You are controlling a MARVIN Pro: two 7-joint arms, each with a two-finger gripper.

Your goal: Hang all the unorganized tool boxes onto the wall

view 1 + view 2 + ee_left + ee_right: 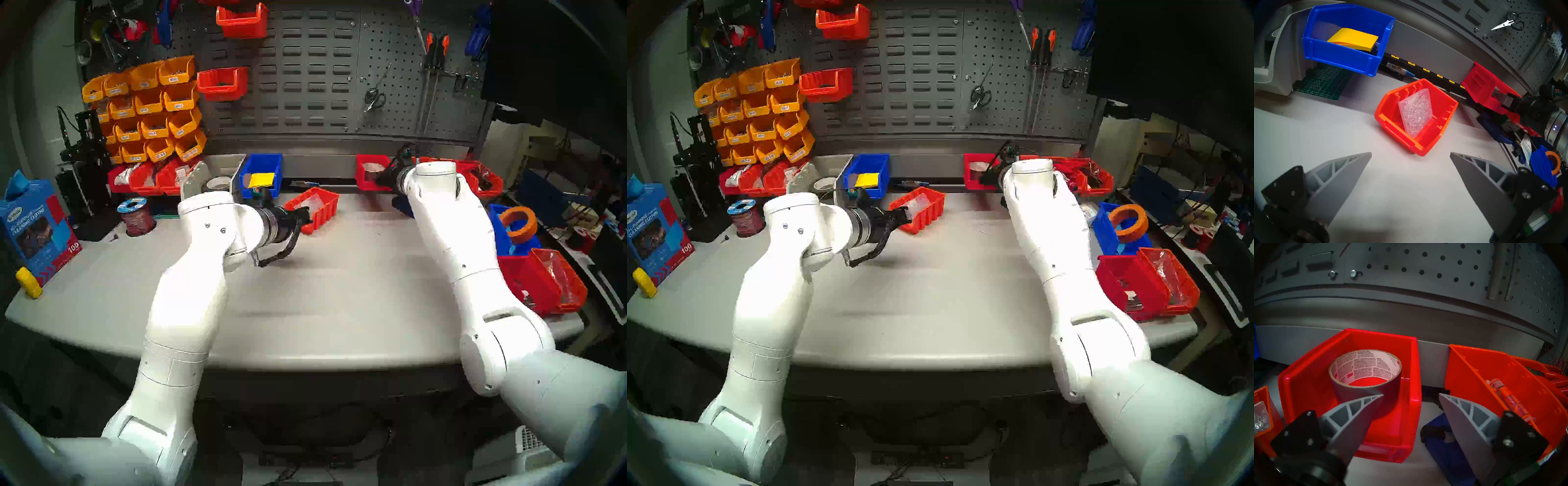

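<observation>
The right gripper (1411,396) has its jaws spread apart, one finger inside the red bin (1305,378) near the silver tape roll (1366,372) and the other outside the bin's right wall, so the wall stands between them with a gap on each side; it grips nothing. The bin sits against the light grey rail (1432,353) at the foot of the dark grey wall (1407,299). An orange-red bin (1474,370) with a tube in it hangs just to the right, a narrow gap between the two.

The left gripper (1411,154) is wide open and empty, hovering over bare grey table (1390,195). Just ahead of its fingertips the ribbed orange bin (1390,118) lies on the table, turned at an angle, a clear bag (1415,112) propped inside. There is open table all around this bin. Beyond it a blue bin (1342,56) with a yellow pad hangs on the rail, and a pale grey bin (224,166) sits beside it to the left.

In the head view, the slotted middle of the wall is free to the right of two hung red bins (222,83).

Readable writing: "3M" printed on the inside of the tape roll's core, and "100" on a blue carton (34,224) at the table's left edge. The small yellow bins (146,108) carry white labels too small to read.
</observation>
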